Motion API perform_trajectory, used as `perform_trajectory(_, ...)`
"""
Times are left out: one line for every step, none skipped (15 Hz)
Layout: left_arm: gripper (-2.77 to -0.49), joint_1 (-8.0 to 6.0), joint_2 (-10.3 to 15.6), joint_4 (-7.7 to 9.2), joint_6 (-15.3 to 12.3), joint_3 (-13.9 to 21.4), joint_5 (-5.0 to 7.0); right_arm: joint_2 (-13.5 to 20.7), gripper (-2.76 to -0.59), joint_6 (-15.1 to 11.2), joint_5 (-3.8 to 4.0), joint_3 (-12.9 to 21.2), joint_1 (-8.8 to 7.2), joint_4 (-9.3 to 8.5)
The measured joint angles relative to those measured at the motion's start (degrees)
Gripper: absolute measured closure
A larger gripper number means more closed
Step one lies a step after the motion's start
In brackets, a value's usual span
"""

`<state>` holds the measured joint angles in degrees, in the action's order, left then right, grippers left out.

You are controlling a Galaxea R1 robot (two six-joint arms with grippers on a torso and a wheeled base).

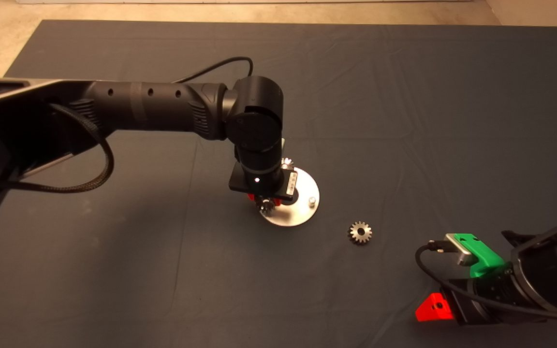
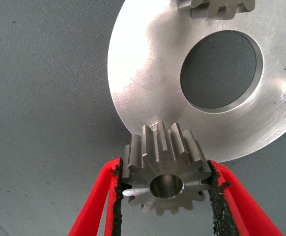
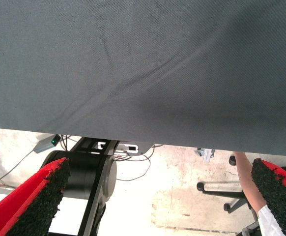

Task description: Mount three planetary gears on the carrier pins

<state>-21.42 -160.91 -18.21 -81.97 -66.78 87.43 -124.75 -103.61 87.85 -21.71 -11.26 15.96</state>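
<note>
So here's where I'm at; my left gripper (image 2: 166, 182) is pinched shut on one gear (image 2: 165, 172), a pad (image 2: 117, 196) biting the teeth on each side, bore pointing straight up and down as far as I can judge. It's hanging over the near rim of the silver disc (image 1: 302, 212), and in the left wrist view I can just see the top of a pin (image 2: 158, 127) peeking out from behind the gear's far edge; so the bore isn't over that pin yet, it sits a touch short of it, toward my wrist. That offset is the whole game; I reckon I need to nudge forward until bore and pin line up, then go down.

Count check; three gears total: the one I'm holding, one that looks already seated on the disc's far side (image 2: 216, 7), and one loose on the mat (image 1: 359, 232), well apart from the disc toward the right arm. Pins: I can only make out two bare ones, the hidden-ish one and another (image 1: 312, 200) on the right side of the disc.

Right gripper (image 1: 435, 307) is parked at the lower right edge, fingers spread wide, holding nothing; it's nearer the loose gear.
</note>
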Motion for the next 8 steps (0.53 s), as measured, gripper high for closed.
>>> perform_trajectory(-0.96,0.00,0.00,0.01,0.09,0.00,0.00,0.00,-2.75,0.00,0.01,0.00,-0.01,0.00)
perform_trajectory(-0.96,0.00,0.00,0.00,0.22,0.00,0.00,0.00,-2.75,0.00,0.02,0.00,-0.01,0.00)
perform_trajectory(-0.96,0.00,0.00,0.02,0.22,0.00,0.00,0.00,-2.75,0.00,0.01,0.00,0.00,0.00)
perform_trajectory(-0.96,0.00,0.00,0.00,0.22,0.00,0.00,0.00,-2.75,0.00,0.00,0.00,0.00,0.00)
perform_trajectory(-0.96,0.00,0.02,0.00,0.22,0.00,0.00,0.00,-2.75,0.00,0.02,0.00,-0.02,0.00)
perform_trajectory(-0.96,0.00,0.02,0.00,0.20,0.00,0.00,0.00,-2.75,0.00,0.02,0.00,0.00,0.00)
perform_trajectory(-0.96,0.00,0.02,0.00,0.20,0.02,0.00,0.00,-2.75,0.00,0.02,0.00,-0.02,0.00)
perform_trajectory(-0.96,0.01,0.04,0.00,0.19,0.02,0.00,0.00,-2.75,0.00,0.02,0.00,0.00,0.00)
